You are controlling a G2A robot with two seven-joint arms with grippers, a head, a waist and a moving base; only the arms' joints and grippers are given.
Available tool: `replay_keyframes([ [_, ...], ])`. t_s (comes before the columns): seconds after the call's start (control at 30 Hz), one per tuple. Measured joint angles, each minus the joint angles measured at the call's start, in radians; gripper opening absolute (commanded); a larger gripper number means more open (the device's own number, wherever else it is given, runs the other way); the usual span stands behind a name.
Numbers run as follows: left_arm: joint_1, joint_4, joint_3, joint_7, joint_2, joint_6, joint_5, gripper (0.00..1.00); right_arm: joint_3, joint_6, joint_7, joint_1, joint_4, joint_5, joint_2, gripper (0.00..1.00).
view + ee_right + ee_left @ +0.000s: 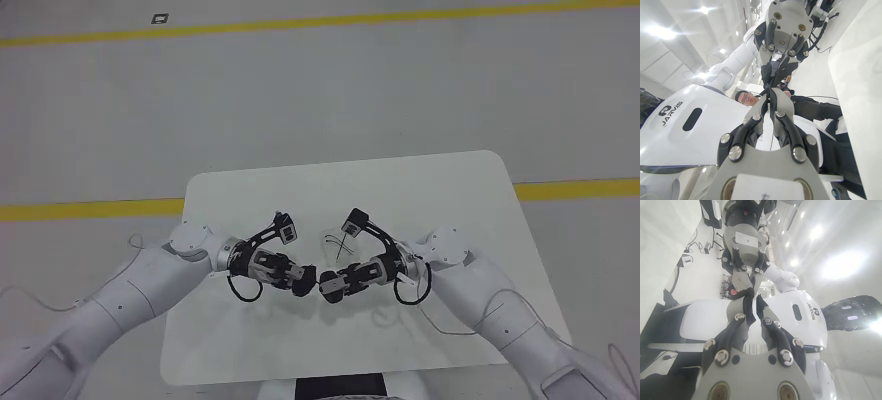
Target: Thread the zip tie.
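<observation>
Above the middle of the white table, my two grippers meet tip to tip. A thin black zip tie runs straight through the right gripper, which is shut on it. The strap goes on into the left gripper, whose black-padded fingers close on it too, and a fine tail runs back over that gripper's palm. From above, the left gripper and right gripper nearly touch, and a few thin black ties lie in a clear bag just behind them. In the left wrist view, the left gripper faces the right gripper.
But for the clear bag of ties, the table top is bare around the arms, with its rounded edges well away on every side. Beyond the table lies grey floor with yellow lines.
</observation>
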Motion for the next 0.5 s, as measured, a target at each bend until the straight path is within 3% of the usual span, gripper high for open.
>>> replay_keyframes([
  [0.1,-0.007,0.001,0.010,0.000,0.001,0.000,-0.002,0.00,-0.001,0.000,0.000,0.001,0.003,0.001,-0.001,0.00],
  [0.23,-0.016,0.001,0.021,0.000,0.002,-0.003,-0.005,0.00,-0.003,0.000,0.000,0.002,0.007,0.005,-0.003,0.03],
  [0.27,-0.017,0.002,0.023,0.000,0.002,-0.004,-0.005,0.00,-0.002,0.000,0.000,0.002,0.009,0.007,-0.003,0.27],
  [0.33,-0.021,0.004,0.028,0.000,0.002,-0.007,-0.008,0.00,0.000,0.000,0.000,0.001,0.013,0.013,-0.005,1.00],
  [0.5,-0.026,0.014,0.024,0.000,0.004,-0.016,-0.016,0.00,0.017,0.000,0.000,-0.005,0.019,0.026,-0.008,1.00],
])
